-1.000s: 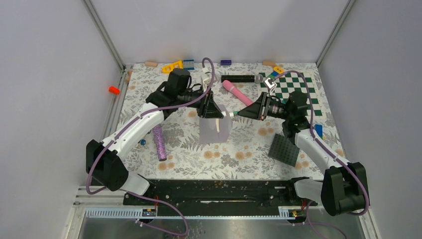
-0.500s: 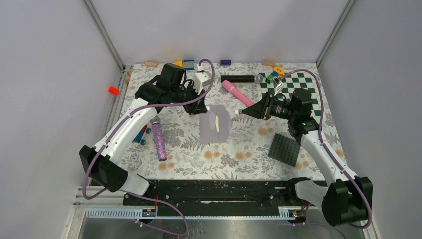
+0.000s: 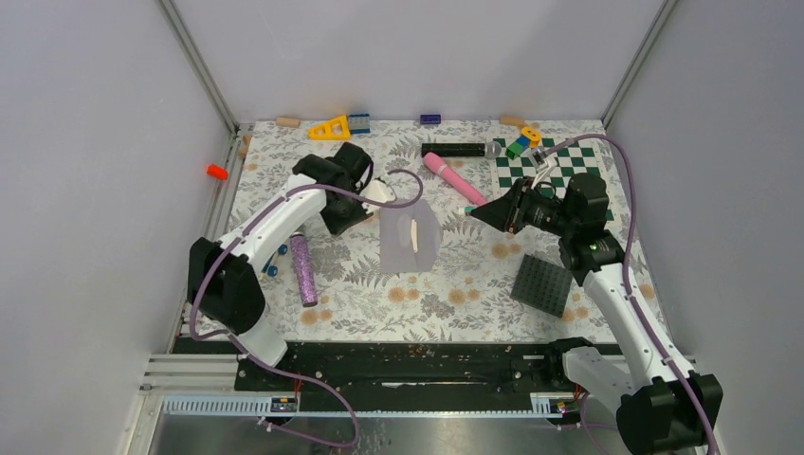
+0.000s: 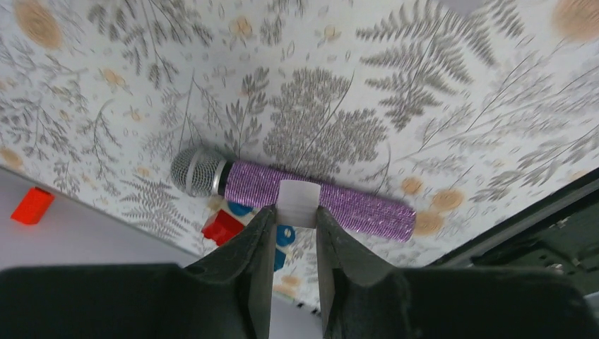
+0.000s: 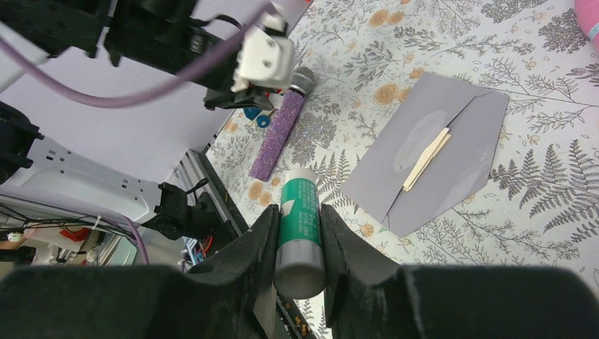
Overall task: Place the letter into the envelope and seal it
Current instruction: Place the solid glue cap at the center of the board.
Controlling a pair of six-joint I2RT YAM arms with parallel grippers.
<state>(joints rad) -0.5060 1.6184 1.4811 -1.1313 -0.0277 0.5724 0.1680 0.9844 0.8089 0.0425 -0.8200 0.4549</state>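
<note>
The light grey envelope lies flat mid-table. Of the letter only a thin tan strip shows at the flap's seam. My left gripper hangs left of the envelope, above a purple microphone, and is shut on a small white cap. To the envelope's right, my right gripper is shut on a green glue stick whose tip points at the envelope from a short way off.
A dark grey studded plate lies under the right arm. A green-and-white checkerboard, a pink cylinder and a black microphone sit at the back right. Small blocks line the far edge, and a red-and-blue toy lies beside the purple microphone.
My left gripper has swung left off the envelope with the white cap. The right gripper has drawn back to the right with the glue stick. The envelope has stayed put.
</note>
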